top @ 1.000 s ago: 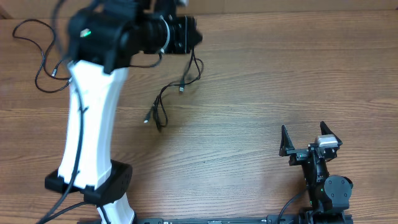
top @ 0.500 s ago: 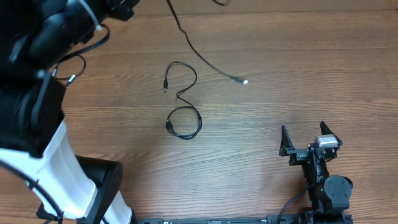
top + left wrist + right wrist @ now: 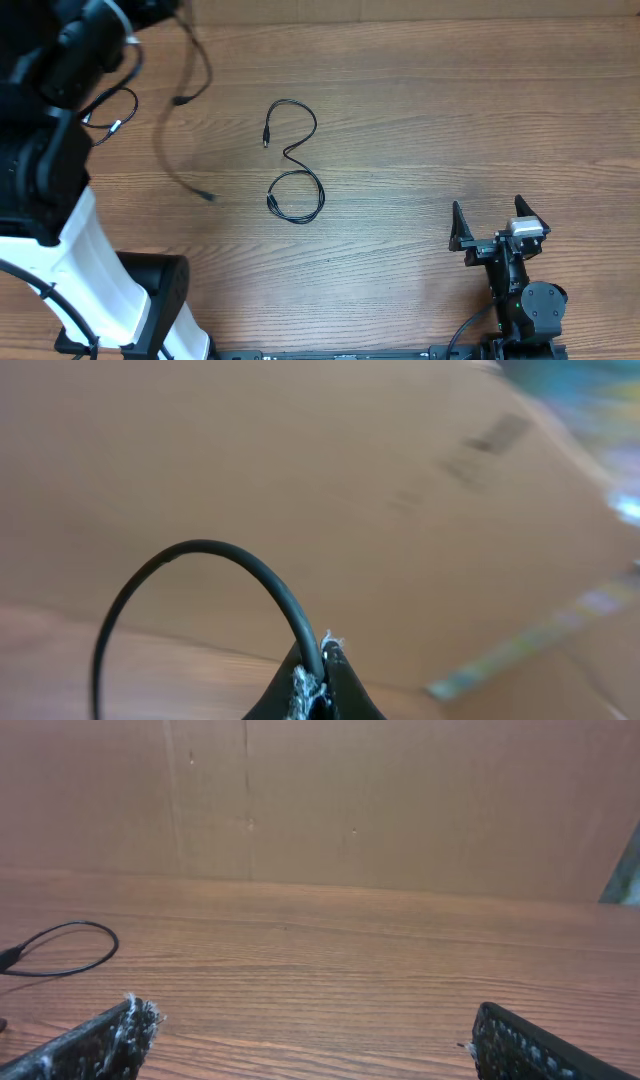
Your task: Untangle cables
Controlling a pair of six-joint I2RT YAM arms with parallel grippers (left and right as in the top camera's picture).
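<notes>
I am pinching the lifted cable (image 3: 200, 544) tight in my left gripper (image 3: 321, 660). The loose cable (image 3: 286, 153) is lying free on the table (image 3: 450, 120). My right gripper (image 3: 487, 208) is sitting open and empty. I think I am nearly finishing.

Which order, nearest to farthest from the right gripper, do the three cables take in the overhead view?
1. The S-shaped cable, centre of view, left of the right gripper.
2. The hanging cable, further left, blurred.
3. The looped cable, at the far left.
</notes>
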